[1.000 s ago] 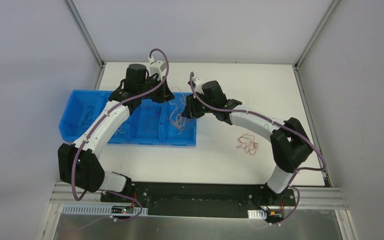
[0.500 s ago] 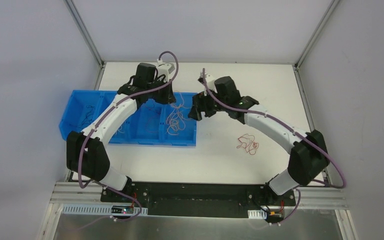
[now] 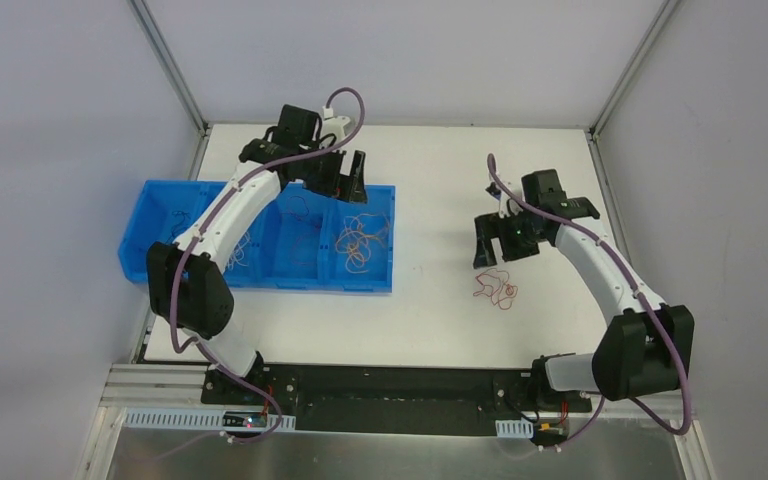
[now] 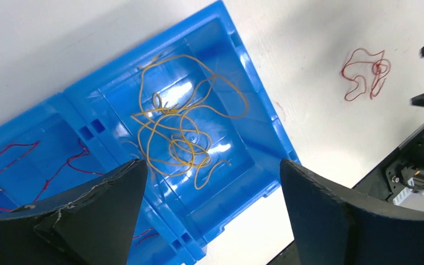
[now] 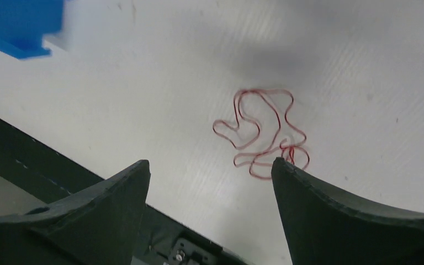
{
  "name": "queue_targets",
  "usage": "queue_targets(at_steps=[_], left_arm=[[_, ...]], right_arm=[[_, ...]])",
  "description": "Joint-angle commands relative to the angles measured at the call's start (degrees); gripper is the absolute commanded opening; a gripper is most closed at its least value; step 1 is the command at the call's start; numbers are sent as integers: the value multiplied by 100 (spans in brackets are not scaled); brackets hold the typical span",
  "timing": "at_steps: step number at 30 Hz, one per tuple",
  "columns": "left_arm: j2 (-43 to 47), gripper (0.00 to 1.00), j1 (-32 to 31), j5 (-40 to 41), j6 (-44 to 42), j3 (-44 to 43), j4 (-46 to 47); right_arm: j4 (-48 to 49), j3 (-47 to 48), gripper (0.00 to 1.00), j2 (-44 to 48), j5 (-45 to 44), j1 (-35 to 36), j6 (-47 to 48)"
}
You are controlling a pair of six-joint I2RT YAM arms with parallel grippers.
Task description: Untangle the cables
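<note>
The thin, curly orange wire tangle (image 4: 182, 130) lies loose on the floor of the end compartment of the blue plastic divided bin (image 3: 260, 278), the compartment nearest the bare middle of the table. In the compartment next to it I see thin red wire strands (image 4: 11, 160), also lying flat. The two compartments farther along hold more thin wires. From the top view they look pale in one and dark in the other, though they are too fine for me to be sure of the colours.

One looped red wire (image 5: 262, 132) sits by itself on the white table top (image 3: 440, 330), well apart from the bin, off the end with the orange tangle. It touches nothing else.

My left gripper (image 4: 212, 163) hangs above the bin's far rim, over the orange compartment. Its two black fingers are spread wide, with nothing between them and clear of the wires below.

My right gripper (image 5: 210, 161) hovers away from the bin, just above the far side of the lone red wire. Its jaws are likewise spread wide and empty. In the wrist view one fingertip overlaps the end of the red loop, but I cannot tell whether it touches it.
</note>
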State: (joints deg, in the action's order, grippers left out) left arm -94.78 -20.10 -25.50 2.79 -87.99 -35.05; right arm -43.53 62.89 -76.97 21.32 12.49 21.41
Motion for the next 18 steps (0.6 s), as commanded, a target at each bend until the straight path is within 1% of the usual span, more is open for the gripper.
queue_targets(at_steps=[1,5,9,13,15,18], left_arm=[[493,95,68,-461,-225,-516,-221],[571,98,72,-521,-367,-735,-222],[645,99,67,-585,-351,-762,-219],[820,99,71,-671,-429,-634,-213],[918,99,72,-667,-477,-563,-213],[1053,99,66,-665,-547,-458,-213]], right_arm=[[-881,-353,82,106,-558,-181,727],[-853,-563,75,-224,-888,-347,811],[-403,-667,69,-640,-1298,-423,776],[-93,-490,62,-1038,-1217,-564,780],[2,-412,56,-1178,-1147,-625,876],[104,-366,52,-1299,-992,-704,964]])
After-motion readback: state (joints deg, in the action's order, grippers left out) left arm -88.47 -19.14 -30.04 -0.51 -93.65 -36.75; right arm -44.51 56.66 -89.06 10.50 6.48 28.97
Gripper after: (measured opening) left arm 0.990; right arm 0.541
